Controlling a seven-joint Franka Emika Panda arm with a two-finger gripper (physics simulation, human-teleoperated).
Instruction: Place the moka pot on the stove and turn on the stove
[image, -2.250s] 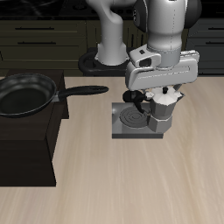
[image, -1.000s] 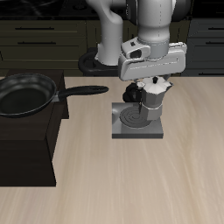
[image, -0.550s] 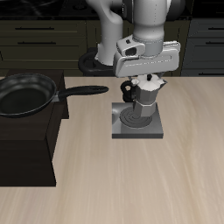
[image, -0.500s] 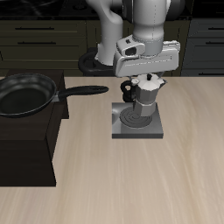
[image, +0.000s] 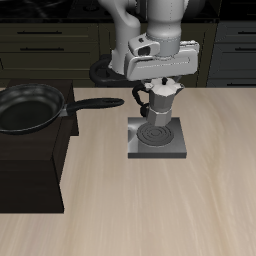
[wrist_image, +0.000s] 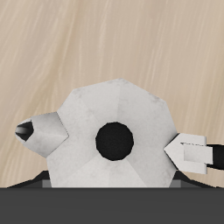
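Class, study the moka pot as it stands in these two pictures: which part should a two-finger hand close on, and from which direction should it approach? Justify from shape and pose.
Grip the moka pot across its upper body just under the lid, coming straight down from above. It hangs upright, and the wrist view shows the hand already holding it like this: faceted sides give flat contact, while spout and lid knob stay clear between the fingers.

We look straight down on the moka pot (wrist_image: 114, 136), its black lid knob (wrist_image: 115, 141) at the centre. Our hand (wrist_image: 112, 140) grips the faceted lid, one finger (wrist_image: 188, 151) pressed against each side. Behind lies the wooden surface (wrist_image: 114, 39).
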